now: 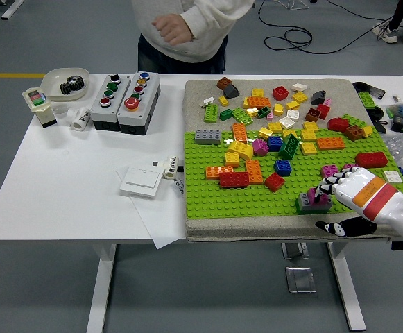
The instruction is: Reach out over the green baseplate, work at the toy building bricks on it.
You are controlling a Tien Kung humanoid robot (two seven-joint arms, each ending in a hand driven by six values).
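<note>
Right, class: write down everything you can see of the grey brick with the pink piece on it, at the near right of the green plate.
The grey brick is a low, studded plastic block sitting on a dark green brick on the green plate, close to its near edge. A smaller pink piece stands on top of it. The robot's right hand, white with dark finger joints, reaches in from the right, its fingertips at the pink piece. Whether they grip it cannot be told. Apart from the green brick below, no other brick touches it.

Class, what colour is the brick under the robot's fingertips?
Grey brick, with a magenta piece on top; head view. Right hand is touching it.
</note>
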